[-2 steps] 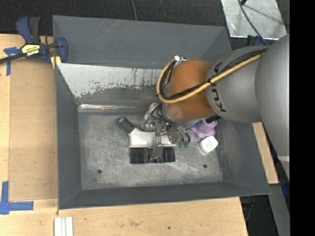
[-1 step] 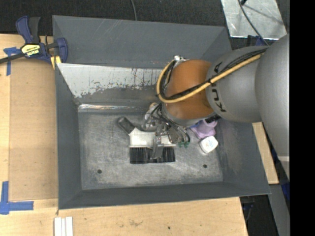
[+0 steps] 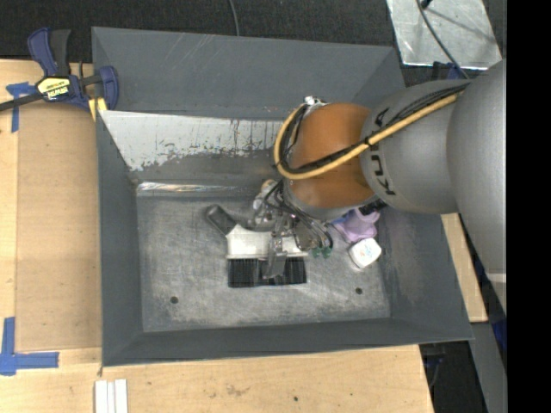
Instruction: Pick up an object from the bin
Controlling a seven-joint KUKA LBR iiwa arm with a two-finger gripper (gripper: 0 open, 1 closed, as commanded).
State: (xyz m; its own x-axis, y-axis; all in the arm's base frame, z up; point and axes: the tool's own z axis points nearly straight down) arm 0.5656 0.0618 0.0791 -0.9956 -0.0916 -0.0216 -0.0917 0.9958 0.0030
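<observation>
Status: pick not complete. The arm (image 3: 439, 144) reaches in from the right with its orange wrist cover (image 3: 323, 157) low over the middle of the bin (image 3: 120, 256). The jaws are down near floor level at a white-and-black piece (image 3: 245, 246) that lies near the centre of the bin floor. Nothing is visibly lifted and the piece rests flat, so I judge the approach done; closing, lifting and clearing the rim are left. Jaw state: cannot tell. Wrist hardware and cables hide the opening, and I cannot say whether the piece sits between them. Materials: the piece has a smooth, matt white rectangular top and a black lower band that looks ribbed or bristled, brush-like. It is probably rigid plastic, with straight edges. Just up-left of it lies a dark grey angular scrap (image 3: 219, 218), touching or nearly so. To the right, at the wrist's edge, is a soft-looking lilac lump (image 3: 360, 224), and just beside that a glossy white rounded cap-like thing (image 3: 365, 253) with a blue mark. A small green bit (image 3: 324, 249) sits between these and the jaws. Bin: grey sheet metal with sloped walls, floor scuffed and speckled, far wall scratched.
</observation>
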